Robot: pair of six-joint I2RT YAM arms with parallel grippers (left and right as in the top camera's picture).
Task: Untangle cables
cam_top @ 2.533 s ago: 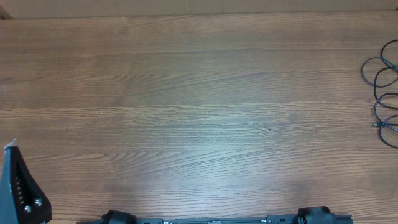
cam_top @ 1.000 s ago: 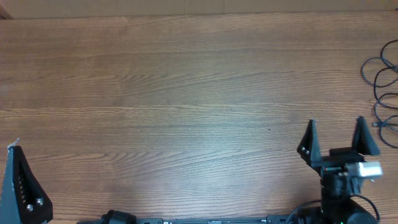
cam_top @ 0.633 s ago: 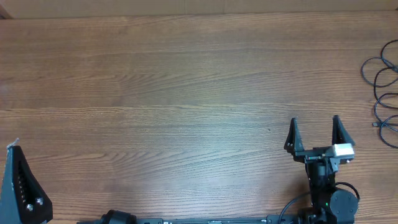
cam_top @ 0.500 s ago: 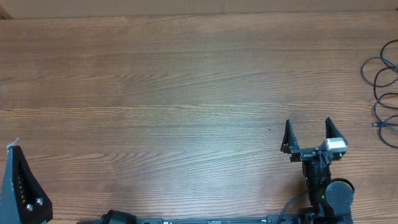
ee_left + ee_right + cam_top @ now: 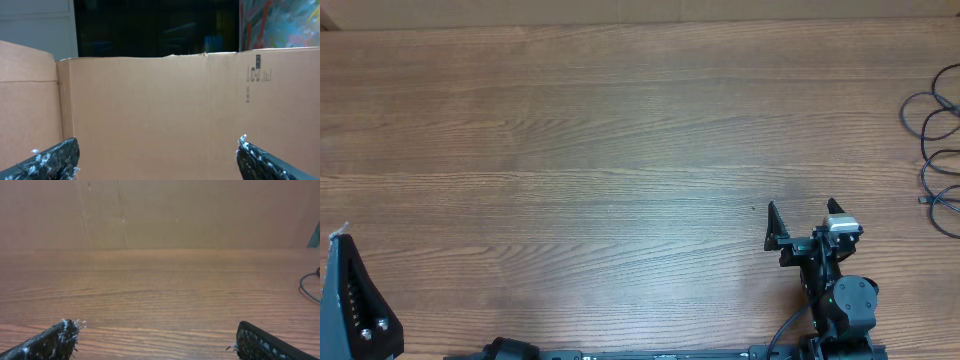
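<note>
The cables [image 5: 940,150] are thin black cords lying in loops at the table's far right edge, partly cut off by the overhead frame. One loop shows at the right edge of the right wrist view [image 5: 309,287]. My right gripper [image 5: 802,212] is open and empty, low over the wood near the front edge, well left of the cables. In its wrist view [image 5: 157,335] the jaws stand wide apart over bare wood. My left gripper [image 5: 157,155] is open and empty, facing a cardboard wall. One of its fingers [image 5: 348,290] shows at the overhead view's bottom left.
A brown cardboard wall [image 5: 160,100] stands behind the wooden table [image 5: 620,150] and also fills the back of the right wrist view [image 5: 160,210]. The arm bases sit along the front edge [image 5: 670,354].
The right arm came into view from the front edge, then moved left and drew back toward the front with its jaws open. The left arm and the cables have not moved.
</note>
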